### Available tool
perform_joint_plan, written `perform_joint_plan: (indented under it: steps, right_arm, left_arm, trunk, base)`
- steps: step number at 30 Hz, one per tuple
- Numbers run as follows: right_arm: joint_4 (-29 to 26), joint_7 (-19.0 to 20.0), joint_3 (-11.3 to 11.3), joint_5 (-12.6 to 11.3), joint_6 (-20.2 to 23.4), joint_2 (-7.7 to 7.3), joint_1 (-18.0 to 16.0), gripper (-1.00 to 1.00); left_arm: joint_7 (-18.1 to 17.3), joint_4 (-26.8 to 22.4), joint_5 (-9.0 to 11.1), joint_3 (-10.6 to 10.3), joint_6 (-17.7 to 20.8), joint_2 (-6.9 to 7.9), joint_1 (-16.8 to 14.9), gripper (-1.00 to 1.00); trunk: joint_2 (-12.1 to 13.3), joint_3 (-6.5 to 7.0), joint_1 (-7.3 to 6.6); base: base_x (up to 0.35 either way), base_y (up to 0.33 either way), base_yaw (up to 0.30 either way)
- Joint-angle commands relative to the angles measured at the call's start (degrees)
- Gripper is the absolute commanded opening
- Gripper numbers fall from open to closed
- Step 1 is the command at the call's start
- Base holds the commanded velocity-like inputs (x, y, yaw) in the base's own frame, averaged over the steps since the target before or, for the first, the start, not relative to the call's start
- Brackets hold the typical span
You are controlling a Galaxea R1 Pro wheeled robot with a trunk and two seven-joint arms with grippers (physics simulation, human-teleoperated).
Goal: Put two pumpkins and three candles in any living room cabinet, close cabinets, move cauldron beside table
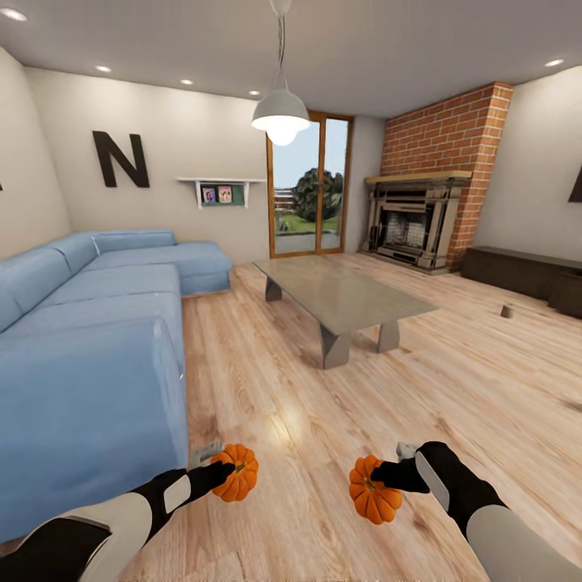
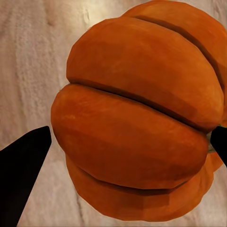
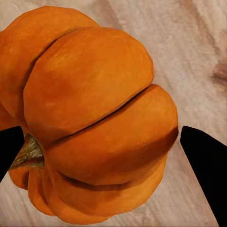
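Both arms reach forward low over the wood floor, each carrying a bright orange ribbed pumpkin. My left gripper (image 1: 226,470) is shut on one pumpkin (image 1: 242,478); up close this pumpkin (image 2: 142,94) sits between the black fingers (image 2: 23,165). In my right gripper (image 1: 381,477), also shut, hangs the other pumpkin (image 1: 373,499), seen close (image 3: 85,80) with its stem turned sideways. The grey stone-look table (image 1: 347,295) stands ahead. At far right, the low dark cabinet (image 1: 517,271) runs along the wall. A small grey-brown candle (image 1: 508,310) stands on the floor before it.
A blue sectional sofa (image 1: 97,339) fills the left side, close to my left arm. A brick fireplace (image 1: 420,218) and a glass door (image 1: 311,186) are at the back. A dark shape (image 1: 568,295) beside the cabinet is cut by the frame edge.
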Motion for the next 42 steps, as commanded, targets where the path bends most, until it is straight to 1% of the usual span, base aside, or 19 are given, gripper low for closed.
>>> perform_joint_plan:
  steps: [1, 6, 13, 26, 42]
  right_arm:
    - [-0.06, 0.14, 0.31, -0.04, 0.21, -0.08, -0.04, -1.0]
    - [-0.06, 0.17, 0.33, -0.05, 0.4, -0.08, -0.04, -1.0]
    - [-0.06, 0.18, 0.36, -0.05, 0.45, -0.08, -0.04, -1.0]
    - [-0.08, 0.13, 0.4, -0.05, 0.33, -0.02, -0.04, -1.0]
    - [-0.09, 0.09, 0.4, -0.05, 0.46, -0.02, -0.04, -1.0]
  left_arm:
    - [-0.29, 0.15, 0.63, -0.39, 0.07, 0.0, -0.09, -1.0]
    - [-0.29, 0.15, 0.63, -0.39, 0.14, 0.04, -0.09, -1.0]
    - [-0.29, 0.15, 0.63, -0.39, 0.28, 0.04, -0.09, -1.0]
    - [-0.2, 0.21, 0.63, -0.39, 0.3, 0.04, -0.09, -1.0]
    - [-0.2, 0.24, 0.63, -0.39, 0.3, 0.04, -0.09, -1.0]
  trunk:
    - [-0.03, -0.15, -0.02]
    - [-0.03, -0.61, -0.02]
    - [0.06, 0.3, -0.2]
    - [5.28, 1.43, -3.05]
    - [11.69, 2.97, -6.57]
  base:
    - [0.0, 0.0, -0.038]
    - [0.0, 0.0, -0.076]
    - [0.0, 0.0, -0.104]
    - [0.0, 0.0, -0.112]
    - [0.0, 0.0, -0.162]
